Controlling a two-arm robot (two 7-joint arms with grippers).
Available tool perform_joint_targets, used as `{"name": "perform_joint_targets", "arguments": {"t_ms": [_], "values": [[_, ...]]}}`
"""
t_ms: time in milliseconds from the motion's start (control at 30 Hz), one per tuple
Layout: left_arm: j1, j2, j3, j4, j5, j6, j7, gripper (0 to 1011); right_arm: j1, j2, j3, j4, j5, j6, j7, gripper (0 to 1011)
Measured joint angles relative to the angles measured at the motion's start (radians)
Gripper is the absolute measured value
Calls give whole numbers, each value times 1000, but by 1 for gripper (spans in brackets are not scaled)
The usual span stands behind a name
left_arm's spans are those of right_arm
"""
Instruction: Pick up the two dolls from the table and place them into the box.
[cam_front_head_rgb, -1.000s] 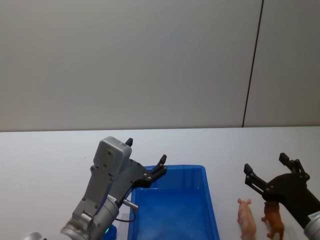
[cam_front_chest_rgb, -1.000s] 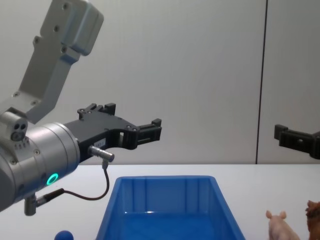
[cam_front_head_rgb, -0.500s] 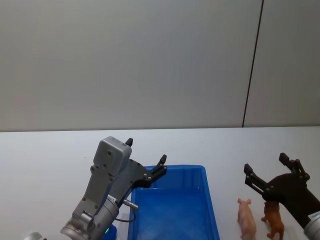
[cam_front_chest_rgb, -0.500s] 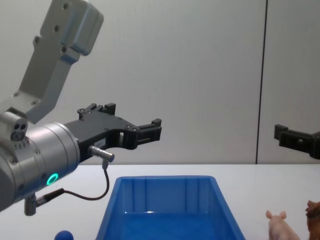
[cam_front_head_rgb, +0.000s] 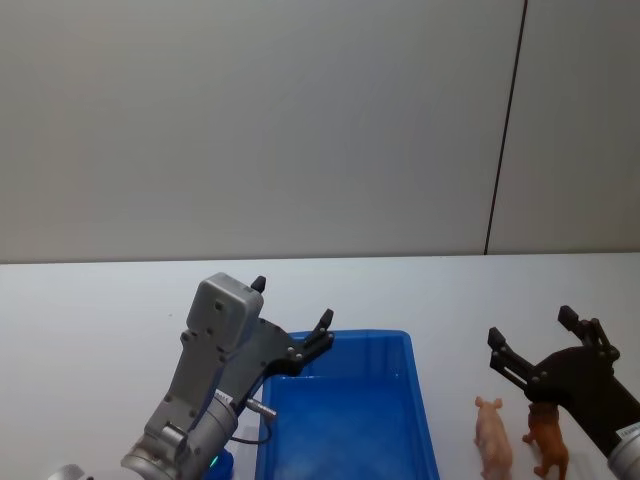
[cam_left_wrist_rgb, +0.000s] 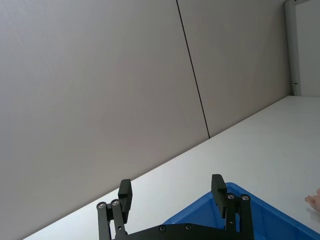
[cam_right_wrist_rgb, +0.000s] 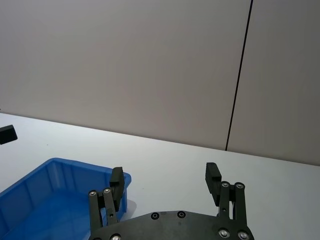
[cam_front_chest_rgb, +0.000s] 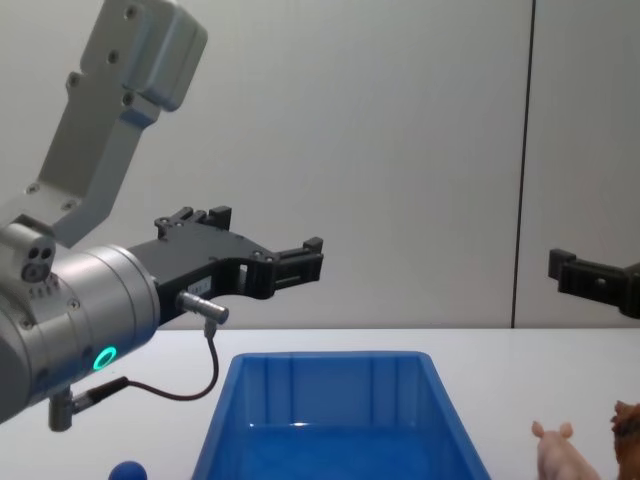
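Glossy blue plastic box (cam_front_head_rgb: 350, 420), matt white table (cam_front_head_rgb: 100, 310)

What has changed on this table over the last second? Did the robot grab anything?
Nothing visibly changed, and nothing was grabbed. The left gripper still hangs open by the left rim of the blue box. The right gripper stays open in the air above the pink pig and the brown animal. Both stand untouched on the table, to the right of the box.
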Motion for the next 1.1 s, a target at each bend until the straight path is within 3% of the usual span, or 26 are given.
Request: {"name": "perform_joint_targets", "arguments": {"t_ms": [567,1100], "values": [[0,0,0,0,0,0,0,1001,-4,3,5,2,7,10,-4,1001],[0,0,0,0,0,0,0,1001,-40,15,15,3,27,104,-50,1001]]}}
